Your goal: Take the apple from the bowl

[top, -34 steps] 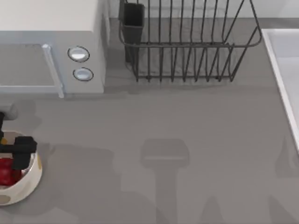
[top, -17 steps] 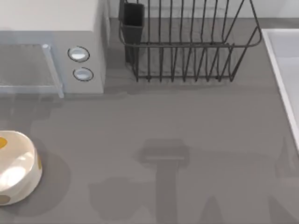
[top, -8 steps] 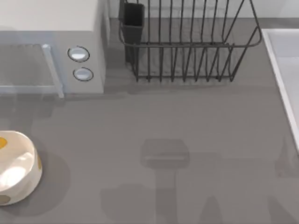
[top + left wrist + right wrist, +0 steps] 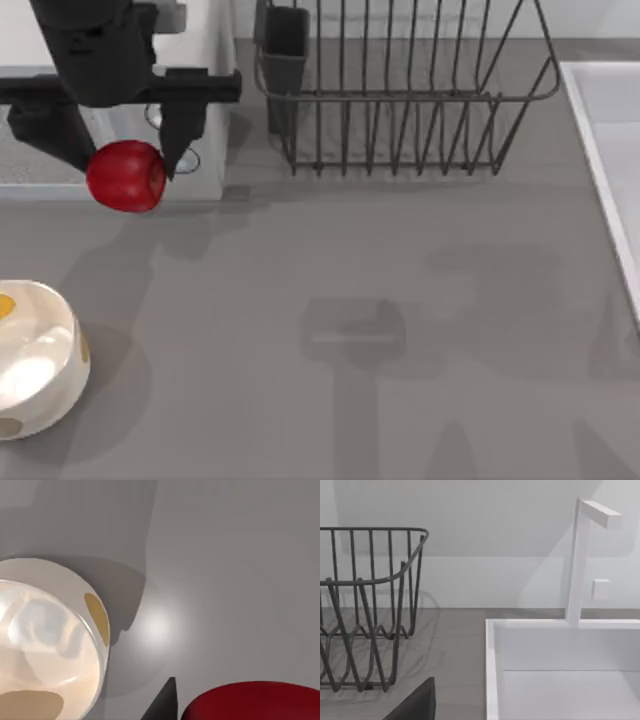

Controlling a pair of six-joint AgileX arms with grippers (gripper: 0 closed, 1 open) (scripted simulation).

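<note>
Grey countertop (image 4: 400,260) fills the scene, with a microwave (image 4: 190,110) at the back left, a dark wire dish rack (image 4: 400,100) behind the middle and a white sink (image 4: 560,650) with its faucet (image 4: 580,560) at the right edge. At the left of the top view the left gripper (image 4: 120,160) hangs in front of the microwave, its dark fingers (image 4: 180,130) clamped on either side of the apple (image 4: 126,176); the fruit is held in the air, apart from the bowl (image 4: 45,400), which sits on the counter at the near left with nothing in it; the left wrist view looks down on that bowl (image 4: 55,645) with the apple (image 4: 255,700) at its edge.

By my judgement the apple is out of its container and the task is nearly or wholly done. It looks firm and light for its size, rigid enough to take a squeeze without denting; its skin is glossy and its form round, so it could roll or slip between flat fingers if the pinch sits off the widest part; the safest hold is across the middle, on opposite sides, as it appears to be held here, with steady pressure and no sudden swing. The bowl looks hard, glossy and breakable, so dropping the fruit back onto it is worth avoiding.

A dark part of the right gripper (image 4: 417,705) shows in the right wrist view, facing the rack and sink; whether it is open I cannot tell.
</note>
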